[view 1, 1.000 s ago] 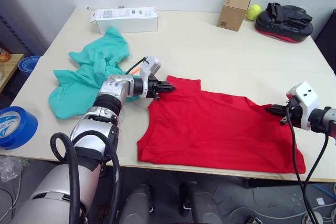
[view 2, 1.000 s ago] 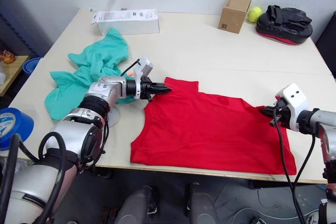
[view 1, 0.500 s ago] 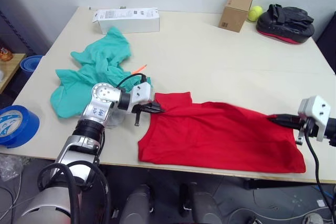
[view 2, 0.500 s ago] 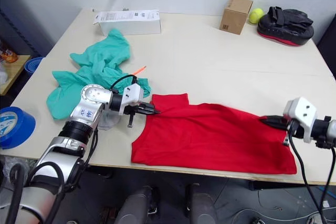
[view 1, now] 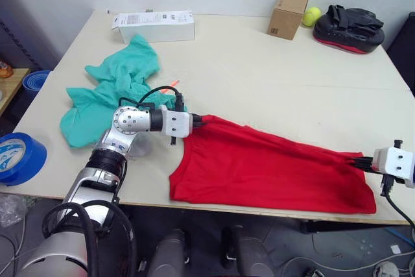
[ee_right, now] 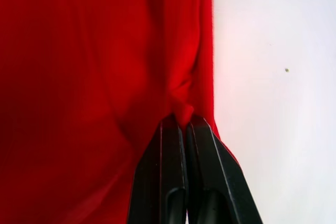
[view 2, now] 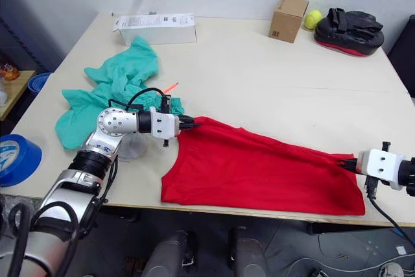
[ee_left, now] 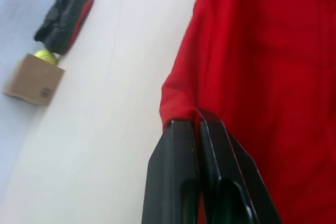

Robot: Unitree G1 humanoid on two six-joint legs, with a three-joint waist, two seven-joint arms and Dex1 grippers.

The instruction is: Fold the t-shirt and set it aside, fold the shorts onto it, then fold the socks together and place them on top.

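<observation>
Although both grippers are visible, the pinched cloth hides the fingertips where they meet the fabric. The left gripper (view 1: 198, 121) is clenched on a bunched corner of the t-shirt (view 1: 272, 170) at centre left of the frame; the right gripper (view 1: 358, 158) is clamped on the opposite edge at lower right, its arm cut off by the frame border. The t-shirt lies low in the middle of the frame on the table (view 1: 259, 63), bright red, drawn taut between the two grips with long creases running along its upper edge; collar and sleeves cannot be made out. The shorts (view 1: 113, 89), teal and crumpled, sit at left, partly covered by the left arm. A white carton (view 1: 154, 25) lies at upper left. A cardboard box (view 1: 288, 15), tennis ball (view 1: 312, 15) and black-and-red pad (view 1: 349, 27) stand at upper right. A blue tape roll (view 1: 19, 157) is cut off at the left edge.
</observation>
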